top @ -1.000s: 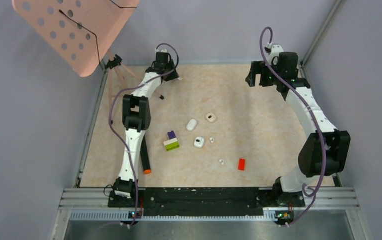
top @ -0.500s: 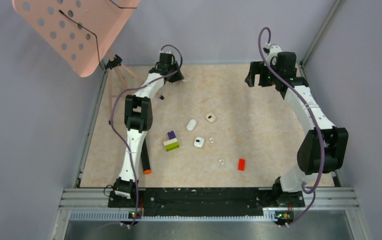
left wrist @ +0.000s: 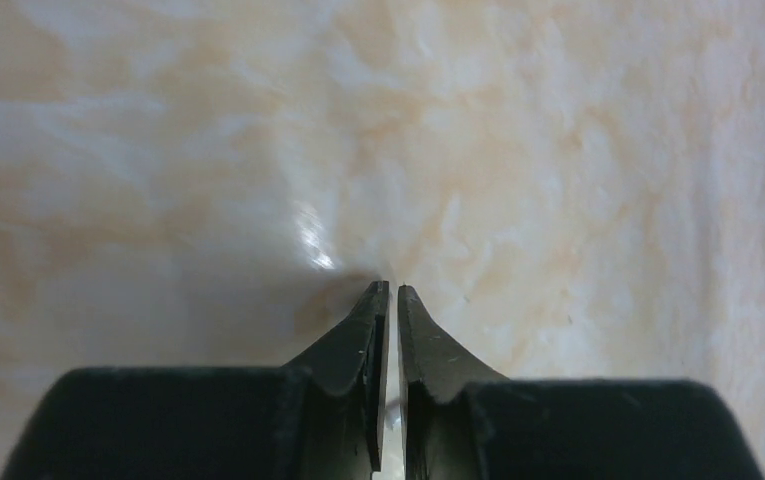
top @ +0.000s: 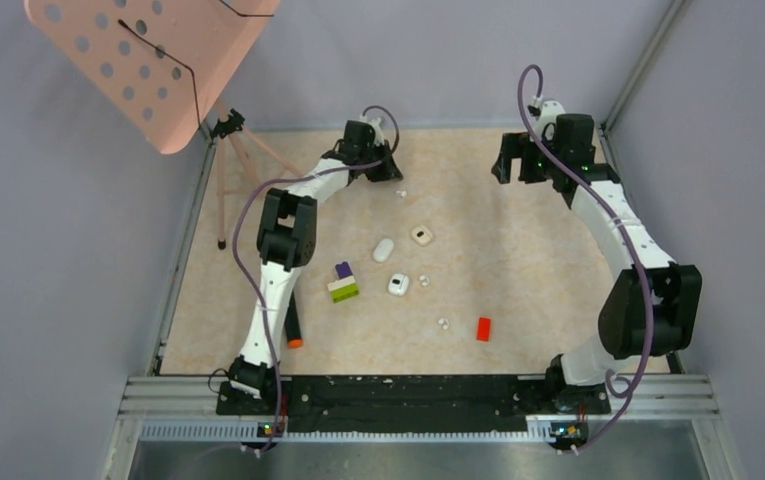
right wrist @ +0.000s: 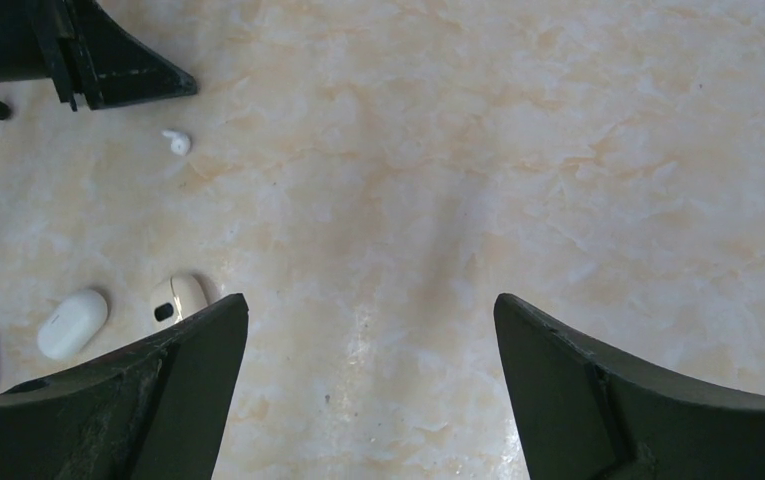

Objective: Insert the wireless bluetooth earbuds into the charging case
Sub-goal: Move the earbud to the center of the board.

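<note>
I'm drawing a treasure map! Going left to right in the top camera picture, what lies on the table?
Orange-tipped black tube, toy blocks, closed white case, cream case, tiny earbuds, red brick.

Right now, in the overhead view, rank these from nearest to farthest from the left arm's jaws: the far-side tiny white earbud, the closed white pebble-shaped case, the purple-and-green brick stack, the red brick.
1. Tiny white earbud, far side.
2. White pebble-shaped case, mid-table.
3. Purple-and-green brick stack, left of centre.
4. Red brick, near right.
</note>
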Motion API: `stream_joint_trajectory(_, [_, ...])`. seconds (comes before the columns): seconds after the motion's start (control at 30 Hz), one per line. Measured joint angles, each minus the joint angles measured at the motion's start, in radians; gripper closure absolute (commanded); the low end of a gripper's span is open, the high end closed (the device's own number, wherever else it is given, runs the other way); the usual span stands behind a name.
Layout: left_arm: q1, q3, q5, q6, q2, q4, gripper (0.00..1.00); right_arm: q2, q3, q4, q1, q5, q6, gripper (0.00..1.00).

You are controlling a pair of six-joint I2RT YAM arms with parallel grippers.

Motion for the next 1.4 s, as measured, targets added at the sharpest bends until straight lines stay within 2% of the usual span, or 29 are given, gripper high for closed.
stream_joint_trajectory(0.27, [-0.104, -0.256, 0.114, 0.041, -0.144, 0.041, 0.86, -0.059, -0.072, 0.024, -0.007, -0.001, 0.000, 0.08])
stream_joint_trajectory(0.3, [-0.116, -0.307, 0.121, 0.039, -0.171, 0.058, 0.84, -0.066, -0.084, 0.033, -0.007, -0.002, -0.001, 0.08])
stream_joint_trajectory(0.47, [-0.154, -0.552, 0.101, 0.051, -0.336, 0.120, 0.59, -0.098, -0.180, 0.084, -0.007, -0.026, 0.009, 0.16])
stream_joint_trajectory(0.7, [-0.063, -0.684, -0.005, 0.245, -0.650, 0.176, 0.46, -0.106, -0.301, 0.120, 0.023, -0.131, 0.035, 0.22])
stream_joint_trajectory(0.77, [-0.030, -0.728, -0.040, 0.283, -0.760, 0.171, 0.46, -0.100, -0.312, 0.146, 0.056, -0.138, 0.019, 0.28])
stream_joint_trajectory(0.83, [0.004, -0.769, -0.082, 0.301, -0.864, 0.134, 0.46, -0.071, -0.309, 0.190, 0.098, -0.138, 0.001, 0.39])
stream_joint_trajectory(0.9, [0.019, -0.798, -0.104, 0.306, -0.931, 0.076, 0.46, -0.003, -0.272, 0.216, 0.141, -0.139, -0.014, 0.50])
stream_joint_trajectory(0.93, [0.023, -0.818, -0.109, 0.309, -0.959, 0.042, 0.46, 0.041, -0.241, 0.224, 0.161, -0.138, -0.018, 0.52])
stream_joint_trajectory(1.0, [0.024, -0.880, -0.116, 0.321, -1.010, -0.017, 0.46, 0.156, -0.149, 0.230, 0.202, -0.133, -0.003, 0.53])
stream_joint_trajectory(1.1, [0.024, -0.992, -0.129, 0.330, -1.073, -0.092, 0.46, 0.304, -0.006, 0.229, 0.253, -0.110, 0.103, 0.53])
stream_joint_trajectory(1.17, [0.024, -1.052, -0.145, 0.335, -1.108, -0.145, 0.46, 0.376, 0.063, 0.229, 0.284, -0.080, 0.191, 0.48])
stream_joint_trajectory(1.27, [0.024, -1.090, -0.162, 0.347, -1.145, -0.200, 0.46, 0.472, 0.152, 0.211, 0.331, -0.032, 0.286, 0.47])
stream_joint_trajectory(1.4, [0.028, -1.092, -0.171, 0.365, -1.188, -0.236, 0.46, 0.570, 0.252, 0.169, 0.390, 0.030, 0.350, 0.52])
